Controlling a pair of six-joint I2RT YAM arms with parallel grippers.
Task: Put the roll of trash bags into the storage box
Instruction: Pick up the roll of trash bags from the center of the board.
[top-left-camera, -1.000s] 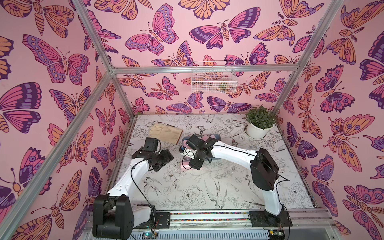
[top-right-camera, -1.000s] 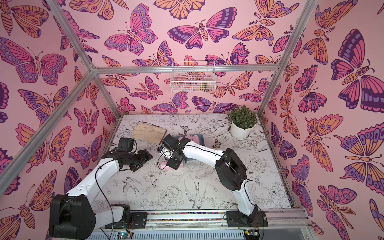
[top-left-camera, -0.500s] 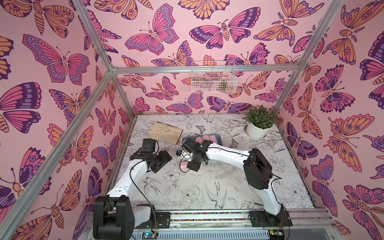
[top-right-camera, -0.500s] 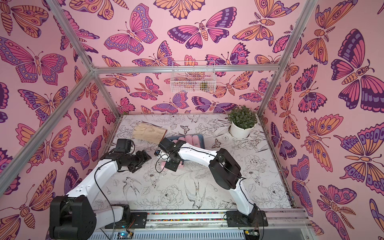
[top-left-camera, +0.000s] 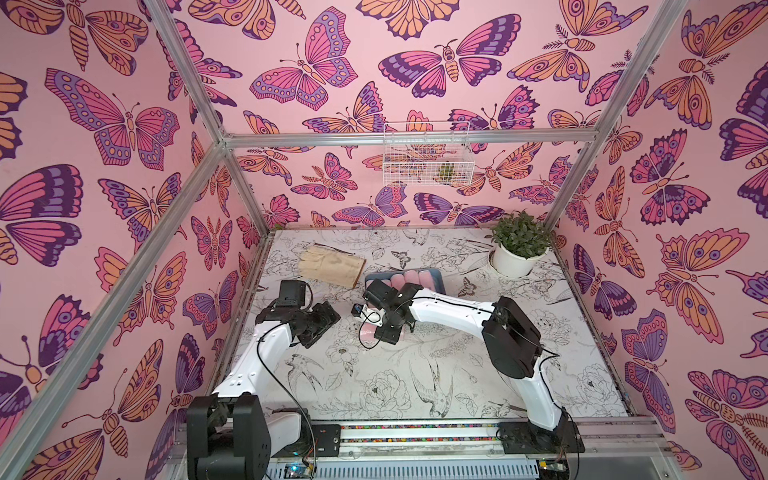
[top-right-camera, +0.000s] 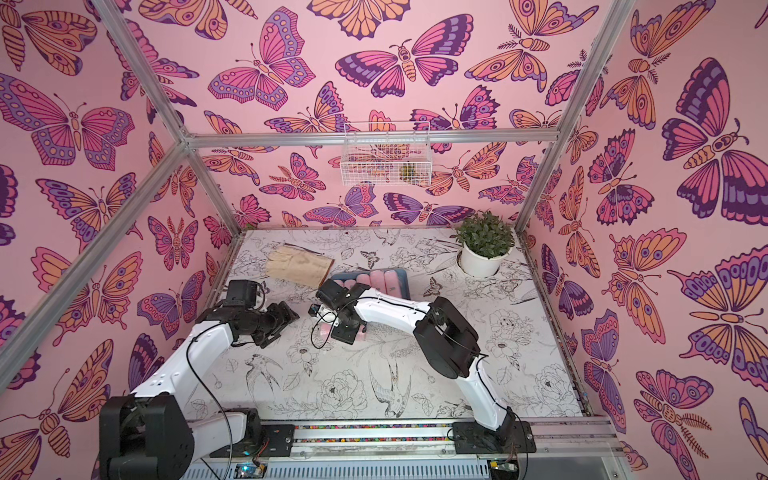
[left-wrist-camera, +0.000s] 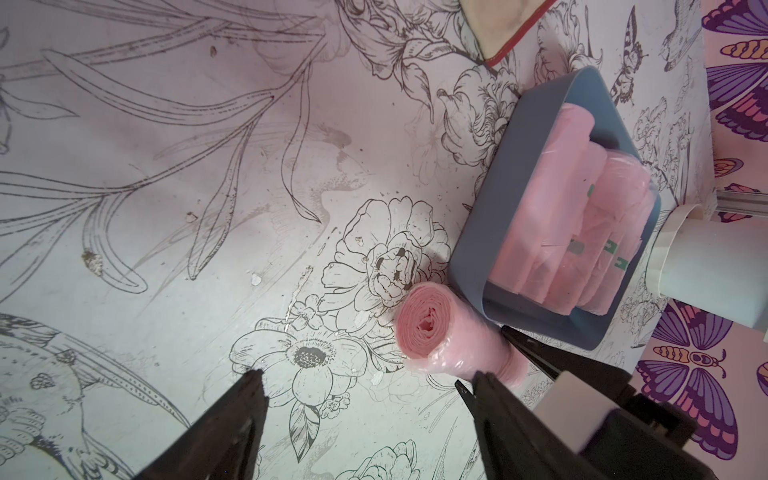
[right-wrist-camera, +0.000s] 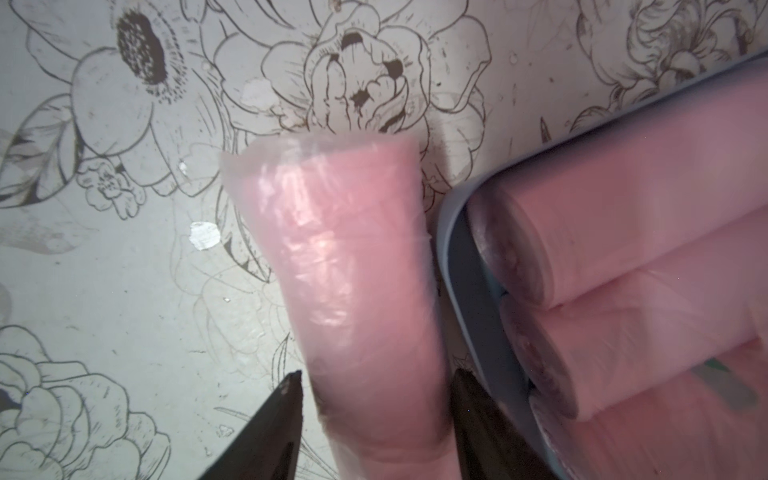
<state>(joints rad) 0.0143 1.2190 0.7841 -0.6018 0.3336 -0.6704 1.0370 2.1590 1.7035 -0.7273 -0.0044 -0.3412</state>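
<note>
A pink roll of trash bags (right-wrist-camera: 345, 270) lies on the table just outside the slate-blue storage box (right-wrist-camera: 465, 270), parallel to its side wall. My right gripper (right-wrist-camera: 376, 374) straddles the roll's near end, open, with a thin gap between the fingers and the wrap. In both top views the gripper (top-left-camera: 380, 332) (top-right-camera: 340, 332) covers most of the roll (top-left-camera: 366, 336) (top-right-camera: 321, 331). The box (top-left-camera: 439, 282) (top-right-camera: 405, 274) holds several pink rolls. To the left hovers my left gripper (top-left-camera: 328, 320) (left-wrist-camera: 361, 374), open and empty, with the roll (left-wrist-camera: 432, 332) and box (left-wrist-camera: 490, 216) ahead of it.
A beige glove (top-left-camera: 332, 270) lies behind the left gripper near the box's left end. A potted plant (top-left-camera: 519, 249) stands at the back right. A white wire basket (top-left-camera: 426, 153) hangs on the back wall.
My right gripper has shifted a little left and toward the front, down around the roll, and its fingers have narrowed. The left gripper has hardly moved.
</note>
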